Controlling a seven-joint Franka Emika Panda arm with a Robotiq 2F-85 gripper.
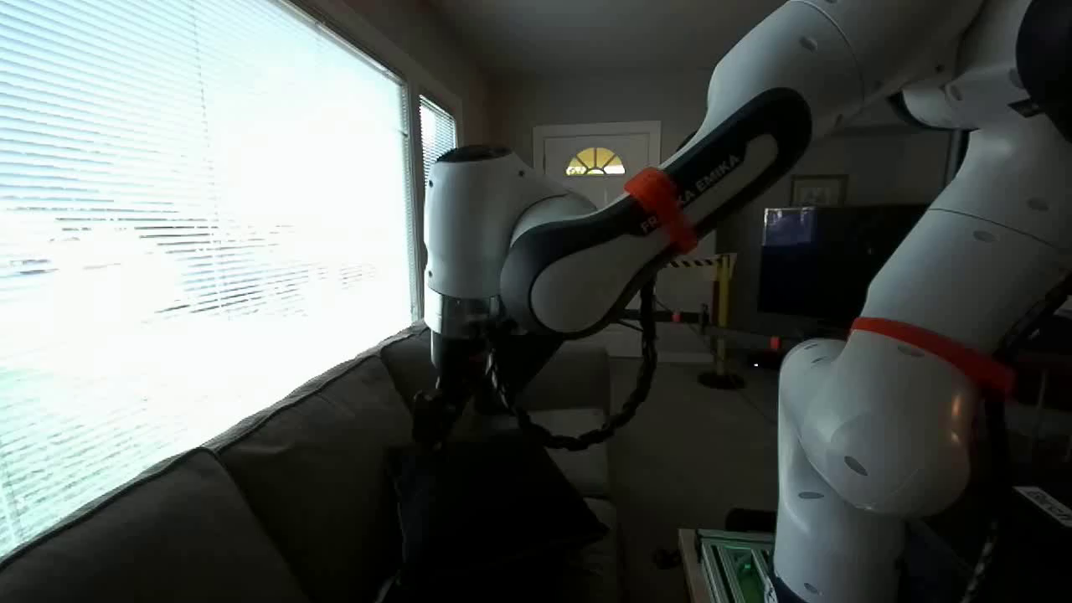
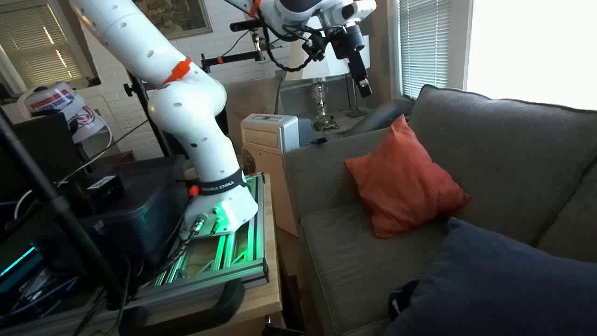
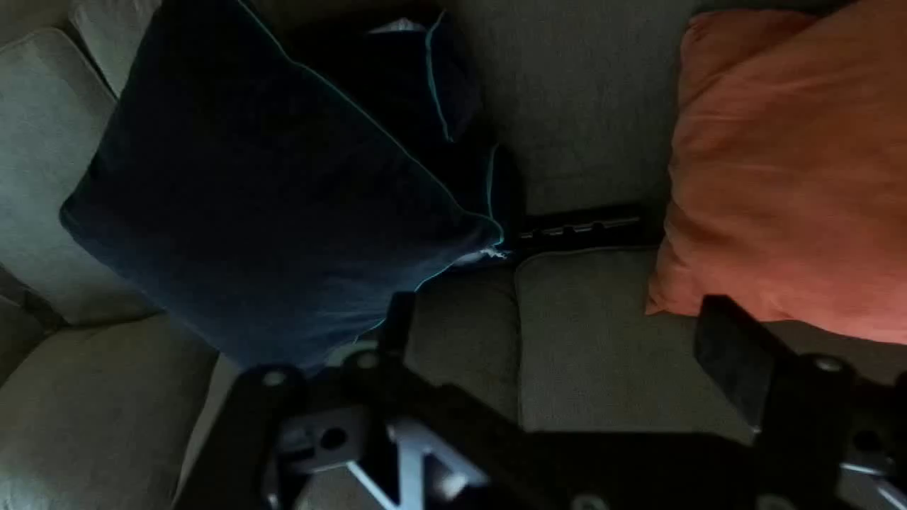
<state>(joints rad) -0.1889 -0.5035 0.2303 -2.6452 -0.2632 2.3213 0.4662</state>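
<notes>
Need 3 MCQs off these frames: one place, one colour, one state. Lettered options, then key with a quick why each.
1. Where is the orange cushion?
A) On the floor
B) On the sofa
C) On a windowsill

2. What colour is the large cushion at the left of the wrist view?
A) White
B) Yellow
C) Dark blue

3. How does the gripper stand?
A) Fingers apart, holding nothing
B) Fingers closed together
C) Clamped on a cushion

Key:
1 B: an exterior view shows it lying on the sofa.
2 C: its face looks navy in the wrist view.
3 A: the wrist view shows a wide gap with nothing gripped in it.
</notes>
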